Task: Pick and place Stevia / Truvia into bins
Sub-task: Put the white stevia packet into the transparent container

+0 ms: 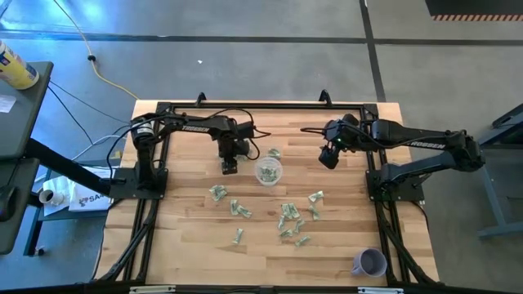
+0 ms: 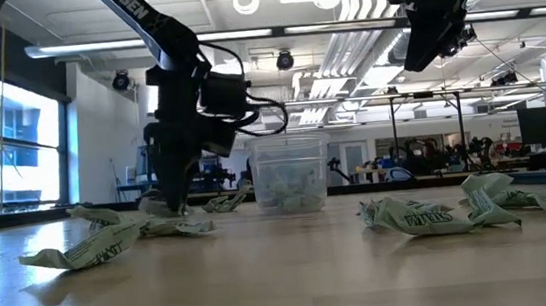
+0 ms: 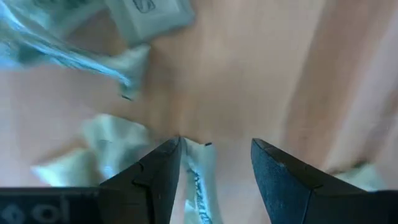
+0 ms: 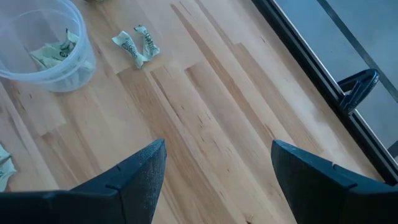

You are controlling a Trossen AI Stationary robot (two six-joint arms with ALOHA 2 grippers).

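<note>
From above: lying scattered over the middle of the wooden table [image 1: 188, 237], the small green-and-white Stevia packets [image 1: 288, 219], crumpled and flat, most of them spreading in a loose band below the clear cup [image 1: 268, 171]. Sitting just above the cup, one more packet [image 1: 274, 153]. Standing near the table's centre, the cup with its whitish rim, holding a few packets already. Reaching down just beside the cup's left, the left claw [image 1: 230, 167], fingers parted. Hovering well to the cup's right, the right claw [image 1: 328, 160], likewise parted and grasping nothing. Resting at the table's near right corner, a lavender cup [image 1: 369, 263].

At table height: showing as wrinkled paper strips with green print, packets lying in front on both sides [image 2: 430, 216]. Showing pale crumpled packets through its clear wall, the cup [image 2: 288, 175]. Touching down at the table beside a packet, the left claw [image 2: 170, 203]; hanging high up, the right claw [image 2: 431, 52].

Left wrist: spreading apart, the two dark fingers [image 3: 152, 177], with a creased white-green packet [image 3: 198, 183] lying between them, not pinched.

Right wrist: standing wide and released, the fingers [image 4: 140, 177] above bare wood; beyond, the cup [image 4: 46, 46] with a packet inside and a twisted packet [image 4: 137, 45] just beside it.
</note>
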